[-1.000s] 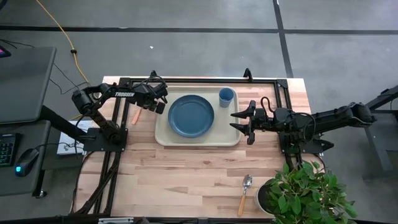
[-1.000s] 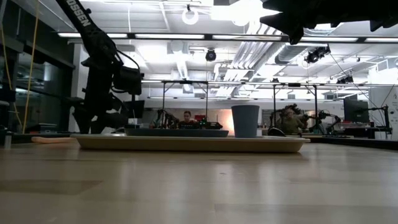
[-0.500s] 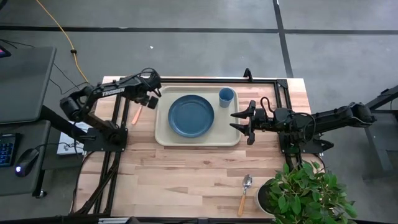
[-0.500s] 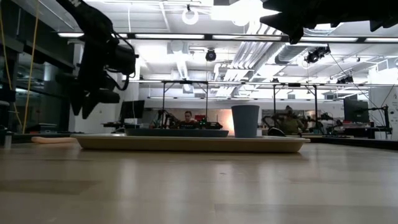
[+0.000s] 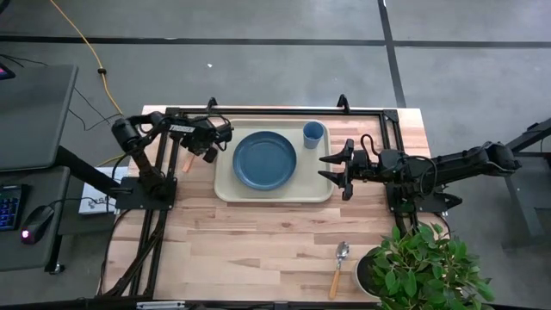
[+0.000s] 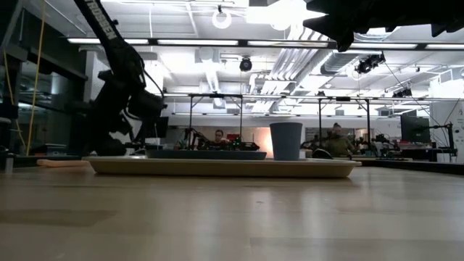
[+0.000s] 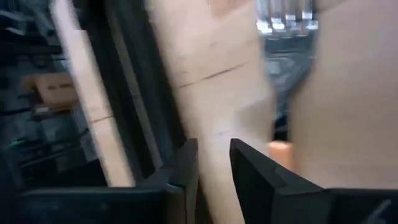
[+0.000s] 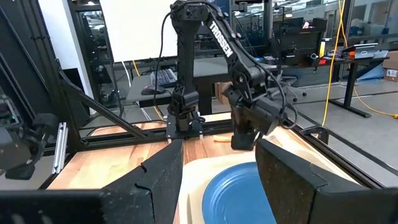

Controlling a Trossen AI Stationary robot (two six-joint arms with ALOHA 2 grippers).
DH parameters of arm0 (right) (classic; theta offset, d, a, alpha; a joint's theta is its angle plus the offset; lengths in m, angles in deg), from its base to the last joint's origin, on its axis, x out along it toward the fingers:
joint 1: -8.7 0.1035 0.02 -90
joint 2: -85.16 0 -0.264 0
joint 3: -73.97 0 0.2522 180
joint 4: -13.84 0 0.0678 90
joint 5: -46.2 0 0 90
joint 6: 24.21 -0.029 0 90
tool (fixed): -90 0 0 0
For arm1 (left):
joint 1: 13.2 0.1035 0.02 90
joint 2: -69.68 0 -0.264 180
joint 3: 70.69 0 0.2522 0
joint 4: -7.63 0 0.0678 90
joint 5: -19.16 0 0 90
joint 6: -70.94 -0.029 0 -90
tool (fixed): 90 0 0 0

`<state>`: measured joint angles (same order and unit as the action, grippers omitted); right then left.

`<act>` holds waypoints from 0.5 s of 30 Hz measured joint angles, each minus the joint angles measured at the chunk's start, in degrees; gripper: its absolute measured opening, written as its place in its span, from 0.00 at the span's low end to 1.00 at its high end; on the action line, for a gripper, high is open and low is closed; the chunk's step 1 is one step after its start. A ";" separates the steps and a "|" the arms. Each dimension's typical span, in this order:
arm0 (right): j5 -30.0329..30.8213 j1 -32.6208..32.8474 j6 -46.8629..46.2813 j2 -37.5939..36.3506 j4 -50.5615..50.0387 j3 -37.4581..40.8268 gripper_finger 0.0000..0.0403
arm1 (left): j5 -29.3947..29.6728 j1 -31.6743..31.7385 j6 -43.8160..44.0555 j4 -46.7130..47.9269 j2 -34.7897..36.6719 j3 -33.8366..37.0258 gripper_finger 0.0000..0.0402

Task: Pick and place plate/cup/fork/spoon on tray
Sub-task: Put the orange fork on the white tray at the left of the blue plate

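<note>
The plate point(image 5: 264, 159) and cup point(image 5: 313, 133) are on the tray point(image 5: 225, 188); the spoon point(image 5: 338, 268) lies at the table's near edge and the fork point(image 5: 188, 160) just off the tray's left rim, its long axis running near-to-far. The left gripper point(image 5: 209, 150) hangs just left of and above the fork, fingers point(image 7: 186, 163) a narrow gap apart and empty, so it is judged the nearer arm. The right gripper point(image 5: 331, 167) waits partly open and empty at the tray's right edge.
</note>
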<state>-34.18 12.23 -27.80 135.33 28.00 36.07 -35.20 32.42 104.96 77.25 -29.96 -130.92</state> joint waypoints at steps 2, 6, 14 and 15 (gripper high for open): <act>0.00 0.00 0.00 0.00 -0.02 0.00 0.48 | -0.29 0.01 0.03 -0.94 -0.86 0.65 0.16; 0.00 0.00 -0.01 0.00 0.00 0.00 0.48 | -0.75 -0.02 -0.11 -2.06 -1.97 1.74 0.10; 0.02 0.00 -0.01 0.01 0.00 0.00 0.48 | -3.32 -1.77 -0.09 -2.21 -1.66 1.85 0.01; 0.02 0.00 -0.01 0.00 0.05 0.00 0.48 | -3.53 -2.18 -0.07 -2.21 -1.66 1.85 0.01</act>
<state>-34.15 12.23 -27.80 135.33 28.04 36.07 -38.74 30.24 104.90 75.04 -31.62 -129.07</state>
